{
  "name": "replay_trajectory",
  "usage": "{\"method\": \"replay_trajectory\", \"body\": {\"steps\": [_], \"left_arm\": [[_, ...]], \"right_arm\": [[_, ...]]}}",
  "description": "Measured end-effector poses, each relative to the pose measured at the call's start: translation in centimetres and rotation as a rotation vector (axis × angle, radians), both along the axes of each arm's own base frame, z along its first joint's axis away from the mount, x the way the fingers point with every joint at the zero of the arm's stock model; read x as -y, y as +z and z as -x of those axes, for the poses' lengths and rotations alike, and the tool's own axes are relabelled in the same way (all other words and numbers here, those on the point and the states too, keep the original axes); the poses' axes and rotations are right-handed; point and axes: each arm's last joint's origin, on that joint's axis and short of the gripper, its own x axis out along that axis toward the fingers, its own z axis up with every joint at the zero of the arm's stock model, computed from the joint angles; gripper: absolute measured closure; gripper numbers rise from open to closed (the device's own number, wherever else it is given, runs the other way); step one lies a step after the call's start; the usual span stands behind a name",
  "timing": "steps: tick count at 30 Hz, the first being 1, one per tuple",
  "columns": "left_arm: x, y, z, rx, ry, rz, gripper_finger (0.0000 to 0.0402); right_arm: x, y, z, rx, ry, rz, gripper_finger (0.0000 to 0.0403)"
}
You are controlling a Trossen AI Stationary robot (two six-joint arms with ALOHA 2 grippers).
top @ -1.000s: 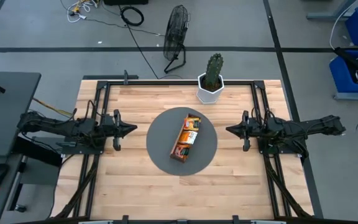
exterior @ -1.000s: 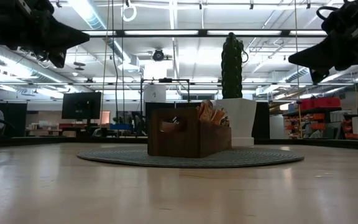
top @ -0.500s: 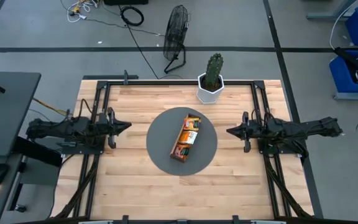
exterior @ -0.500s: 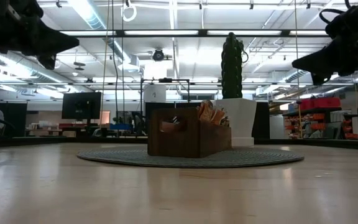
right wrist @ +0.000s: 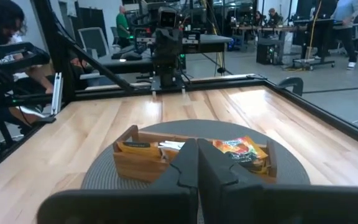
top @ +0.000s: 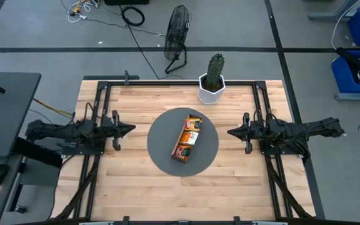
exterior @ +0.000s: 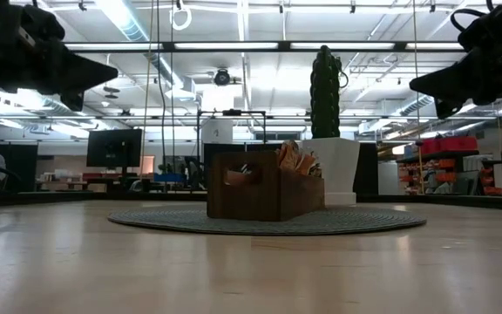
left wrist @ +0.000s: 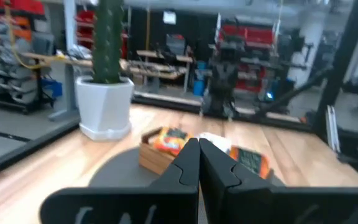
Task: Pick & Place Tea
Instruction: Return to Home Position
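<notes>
The tea sachets (top: 194, 123), mostly orange, stand in the compartments of a long brown wooden tray (top: 187, 139). The tray rests on a round grey mat (top: 161, 140) in the middle of the table. In the low view the sachets (exterior: 292, 158) stick up above the tray's right end. My left gripper (top: 132, 130) hovers shut to the left of the mat, level, pointing at the tray (left wrist: 156, 155). My right gripper (top: 230, 131) hovers shut to the right of the mat, also pointing at the tray (right wrist: 143, 160). Neither gripper holds anything.
A cactus in a white pot (top: 212, 81) stands at the table's far edge, just behind the mat. A black frame (top: 180, 82) runs round the wooden tabletop. A fan (top: 177, 31) and cables lie on the floor beyond. People sit in the room behind (right wrist: 5, 56).
My left gripper has drawn back a little toward the table's left edge and sunk slightly, staying shut and level. My right gripper, the tray and the sachets have kept still.
</notes>
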Motion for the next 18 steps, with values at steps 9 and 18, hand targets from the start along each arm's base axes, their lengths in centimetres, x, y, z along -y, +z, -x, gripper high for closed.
{"method": "replay_trajectory", "body": {"steps": [9, 18], "left_arm": [[-0.10, -0.30, -0.12, -0.026, 0.009, 0.028, 0.0399], [-0.22, -0.31, -0.09, -0.018, 0.051, 0.054, 0.0399]], "right_arm": [[0.06, -0.23, -0.21, -0.028, -0.028, 0.007, 0.0401], [0.02, -0.23, -0.21, -0.023, -0.024, -0.100, 0.0367]]}}
